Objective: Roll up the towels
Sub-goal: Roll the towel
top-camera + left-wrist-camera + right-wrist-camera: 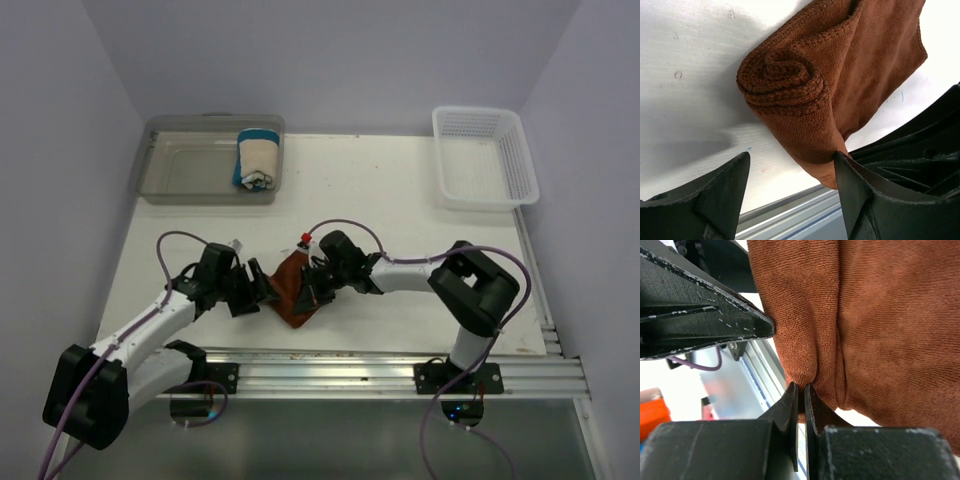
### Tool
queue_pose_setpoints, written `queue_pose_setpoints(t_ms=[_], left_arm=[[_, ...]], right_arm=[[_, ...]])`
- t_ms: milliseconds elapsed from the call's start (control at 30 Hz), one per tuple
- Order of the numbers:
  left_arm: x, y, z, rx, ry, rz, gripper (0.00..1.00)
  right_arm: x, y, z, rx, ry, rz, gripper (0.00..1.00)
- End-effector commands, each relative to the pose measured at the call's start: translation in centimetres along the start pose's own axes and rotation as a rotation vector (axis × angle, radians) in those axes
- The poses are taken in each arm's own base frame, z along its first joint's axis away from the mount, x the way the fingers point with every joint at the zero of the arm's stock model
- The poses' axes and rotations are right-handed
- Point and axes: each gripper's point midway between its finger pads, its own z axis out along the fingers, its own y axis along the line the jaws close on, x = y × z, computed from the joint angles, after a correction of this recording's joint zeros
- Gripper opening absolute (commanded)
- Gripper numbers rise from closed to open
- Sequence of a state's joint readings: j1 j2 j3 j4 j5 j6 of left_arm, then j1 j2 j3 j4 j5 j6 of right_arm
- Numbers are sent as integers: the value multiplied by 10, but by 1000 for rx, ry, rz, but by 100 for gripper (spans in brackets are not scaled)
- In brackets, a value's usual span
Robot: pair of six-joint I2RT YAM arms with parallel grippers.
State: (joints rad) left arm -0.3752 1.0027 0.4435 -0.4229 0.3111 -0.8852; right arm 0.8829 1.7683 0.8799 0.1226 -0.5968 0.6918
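The rust-brown towel point(293, 290) lies near the table's front edge between my two grippers. In the left wrist view its near end point(782, 75) is wound into a spiral and the rest trails away flat. My left gripper point(258, 292) is open just left of it. The roll's end sits above the gap point(792, 170) and one fingertip point(842, 162) touches the towel's lower edge. My right gripper point(315, 290) is shut on a fold of the brown towel point(880, 330), pinched at the tips point(802, 389). The cream towel with blue edges point(258, 158) lies rolled in the clear bin.
The clear plastic bin point(180, 165) stands at the back left and the white mesh basket point(483, 155) at the back right. The aluminium rail point(380, 370) runs along the front edge just below the towel. A small red-and-white piece sits on my right gripper.
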Motion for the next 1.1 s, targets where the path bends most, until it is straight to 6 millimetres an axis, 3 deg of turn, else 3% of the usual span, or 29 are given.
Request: queue_pose_setpoints(t_ms=[0, 333, 467, 633, 833, 867, 900, 933, 967, 1033, 1067], left_arm=[[-10, -11, 4, 66, -39, 40, 72], [-23, -5, 15, 31, -90, 46, 68], [-29, -2, 25, 11, -94, 47, 59], [-35, -5, 31, 7, -90, 48, 57], [-25, -1, 31, -48, 2, 36, 43], [-24, 0, 30, -56, 7, 34, 36], [-23, 0, 29, -58, 7, 30, 34], [-23, -1, 28, -58, 7, 27, 33], [-24, -1, 27, -59, 4, 27, 27], [-25, -1, 26, -72, 7, 25, 25], [-25, -1, 26, -76, 10, 30, 25]], right_arm=[[-6, 7, -1, -84, -9, 46, 0], [-2, -4, 3, -144, 0, 128, 0], [-1, -6, 4, -148, 6, 137, 0], [-1, -11, 7, -144, 17, 148, 0], [-4, -16, 4, -89, 7, 121, 0], [-5, -18, 2, -69, -1, 85, 8], [-1, -23, -2, -24, 15, 95, 11], [-9, -28, -4, 29, -20, 76, 16], [-15, -24, -11, 46, -43, 27, 29], [-16, -29, -20, 109, -56, 17, 38], [-26, -26, -28, 141, -106, -16, 43]])
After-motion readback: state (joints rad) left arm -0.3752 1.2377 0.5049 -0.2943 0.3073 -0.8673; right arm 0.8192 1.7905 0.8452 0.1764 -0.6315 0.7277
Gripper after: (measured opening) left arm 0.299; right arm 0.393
